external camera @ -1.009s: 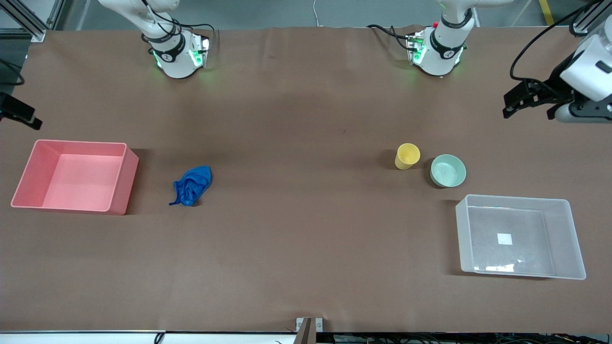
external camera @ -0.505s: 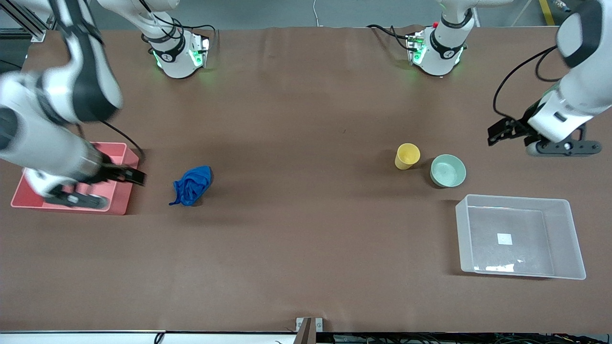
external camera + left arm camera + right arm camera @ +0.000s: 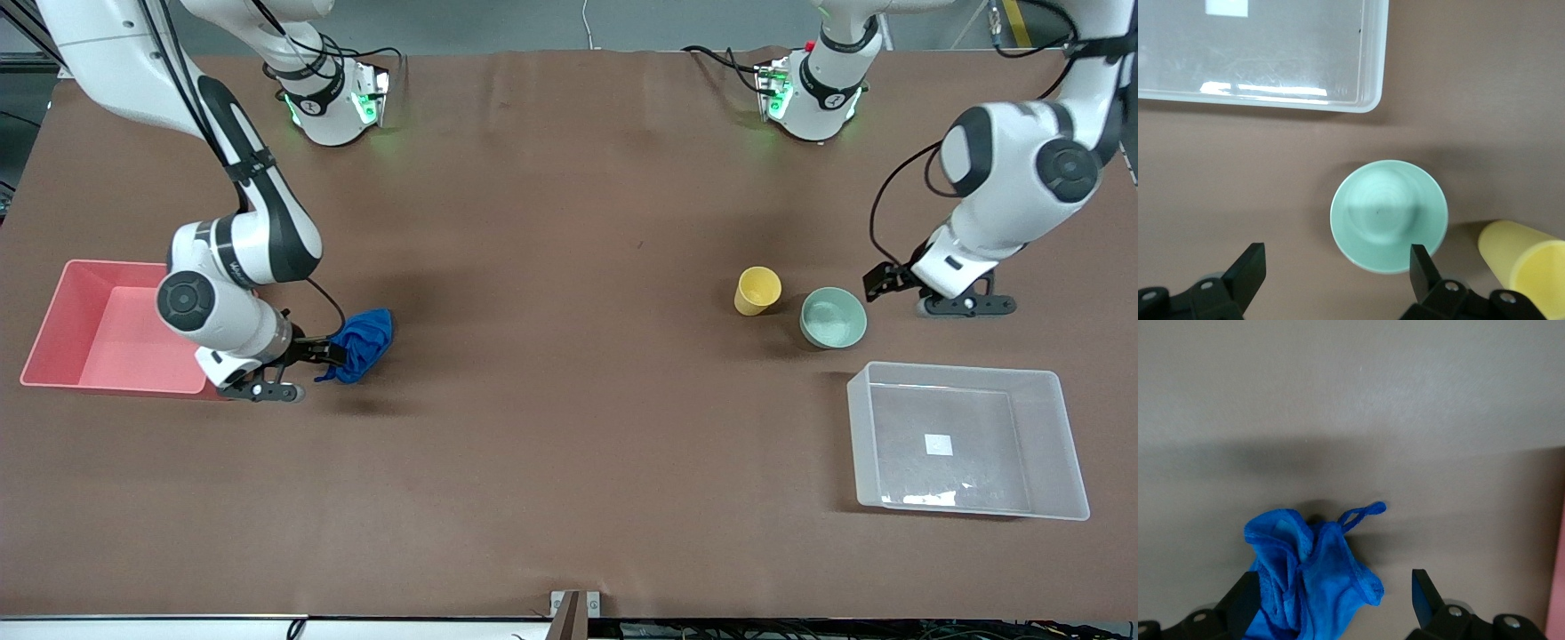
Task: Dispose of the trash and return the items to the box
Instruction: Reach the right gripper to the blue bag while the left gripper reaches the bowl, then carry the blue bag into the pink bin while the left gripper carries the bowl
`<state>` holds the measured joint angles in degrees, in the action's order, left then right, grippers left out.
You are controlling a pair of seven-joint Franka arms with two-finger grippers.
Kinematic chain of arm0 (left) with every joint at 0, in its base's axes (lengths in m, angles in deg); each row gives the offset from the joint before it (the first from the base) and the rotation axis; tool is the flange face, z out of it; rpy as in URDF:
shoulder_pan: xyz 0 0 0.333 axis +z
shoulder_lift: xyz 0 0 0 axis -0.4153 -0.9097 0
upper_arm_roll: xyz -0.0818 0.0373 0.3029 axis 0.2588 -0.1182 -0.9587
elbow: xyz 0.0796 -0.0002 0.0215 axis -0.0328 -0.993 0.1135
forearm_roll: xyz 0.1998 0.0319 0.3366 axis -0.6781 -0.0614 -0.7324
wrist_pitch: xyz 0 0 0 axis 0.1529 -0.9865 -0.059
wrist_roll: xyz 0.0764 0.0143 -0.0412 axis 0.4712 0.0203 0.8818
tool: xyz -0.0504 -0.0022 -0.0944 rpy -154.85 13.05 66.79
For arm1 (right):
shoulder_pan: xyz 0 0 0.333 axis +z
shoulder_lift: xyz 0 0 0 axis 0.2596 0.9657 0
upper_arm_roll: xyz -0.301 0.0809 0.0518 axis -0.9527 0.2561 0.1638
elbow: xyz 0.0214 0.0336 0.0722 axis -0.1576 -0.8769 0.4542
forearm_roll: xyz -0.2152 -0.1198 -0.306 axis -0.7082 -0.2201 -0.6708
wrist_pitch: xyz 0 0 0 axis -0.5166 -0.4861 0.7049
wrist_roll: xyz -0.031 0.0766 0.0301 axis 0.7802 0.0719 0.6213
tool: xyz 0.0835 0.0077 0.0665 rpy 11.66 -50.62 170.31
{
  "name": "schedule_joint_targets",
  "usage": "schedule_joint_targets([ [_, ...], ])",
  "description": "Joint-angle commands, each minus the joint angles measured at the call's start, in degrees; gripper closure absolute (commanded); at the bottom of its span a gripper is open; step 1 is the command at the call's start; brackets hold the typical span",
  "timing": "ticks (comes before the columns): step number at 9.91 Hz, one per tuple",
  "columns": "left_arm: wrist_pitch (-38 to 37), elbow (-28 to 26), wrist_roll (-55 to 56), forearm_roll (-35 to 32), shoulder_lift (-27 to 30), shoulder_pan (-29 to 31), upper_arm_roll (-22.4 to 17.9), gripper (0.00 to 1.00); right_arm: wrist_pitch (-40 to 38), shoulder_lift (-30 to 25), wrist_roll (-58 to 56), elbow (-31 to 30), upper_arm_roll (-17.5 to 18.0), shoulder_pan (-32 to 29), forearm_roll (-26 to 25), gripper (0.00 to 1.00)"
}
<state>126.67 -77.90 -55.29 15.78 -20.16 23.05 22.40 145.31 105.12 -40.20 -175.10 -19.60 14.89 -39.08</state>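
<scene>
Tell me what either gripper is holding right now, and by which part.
Nothing is held. The right gripper is open with the blue cloth below its fingers, not closed on it. The left gripper is open beside the bowl.

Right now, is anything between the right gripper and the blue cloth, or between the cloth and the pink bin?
Nothing visible. The open right gripper is right at the blue cloth, and only bare table separates the cloth from the pink bin beside it.
</scene>
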Motion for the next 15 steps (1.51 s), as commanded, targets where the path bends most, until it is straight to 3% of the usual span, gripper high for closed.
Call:
schedule_joint_targets([
  [1,7.33,-0.25,-0.68,-0.42,-8.12,0.17,-0.02,0.04,2.19,1.11,1.33,-0.97,0.89,-0.2,-0.94,0.0],
  [3,11.12,-0.34,-0.76,-0.51,-12.53,0.17,-0.02,0.07,2.54,2.08,1.34,-1.24,1.33,0.07,-0.94,0.04],
  [4,11.23,-0.34,-0.85,-0.51,-12.89,0.17,-0.02,0.15,4.37,2.43,1.34,-2.54,1.33,0.15,-0.94,0.1],
  [5,11.32,-0.25,-0.94,-0.59,-14.03,0.17,-0.02,0.32,8.66,2.52,1.34,-4.82,1.33,0.24,-0.94,0.17],
  [6,12.45,-0.25,-0.94,-0.6,-15.52,0.17,-0.02,0.36,11.57,2.52,1.25,-6.41,1.33,-0.02,-0.94,0.33],
  [7,13.68,-0.34,-0.94,-0.6,-15.97,0.17,-0.02,0.47,11.43,2.52,1.25,-6.42,1.42,-0.02,-0.94,0.71],
  [8,13.69,-0.34,-0.85,-0.6,-16.41,0.08,0.07,0.7,11.08,2.52,1.42,-6.08,1.42,-0.37,-0.85,0.99],
  [9,13.69,-0.51,-1.03,-0.6,-16.24,0.17,0.07,0.92,11.07,2.43,1.42,-5.9,1.42,-1.07,-0.77,0.99],
  [10,13.6,-1.3,-1.55,-0.6,-15.54,0.08,0.07,0.98,10.46,2.17,1.08,-4.94,1.68,-1.16,-0.42,0.99],
  [12,12.64,-4.71,-3.04,-0.51,-9.68,0.17,-0.02,0.99,-6.23,-1.93,0.99,1.8,1.59,-1.6,-0.41,0.99],
  [13,7.85,-5.34,-3.14,-0.51,-5.55,0.52,-0.02,0.99,-14.51,-4.31,0.72,6.45,0.98,-1.86,-0.41,0.99],
  [15,-4.8,-2.56,-3.23,-0.51,2.01,0.52,-0.02,0.99,-23.96,-8.01,-10.36,13.41,-5.66,-2.74,-0.5,0.99],
])
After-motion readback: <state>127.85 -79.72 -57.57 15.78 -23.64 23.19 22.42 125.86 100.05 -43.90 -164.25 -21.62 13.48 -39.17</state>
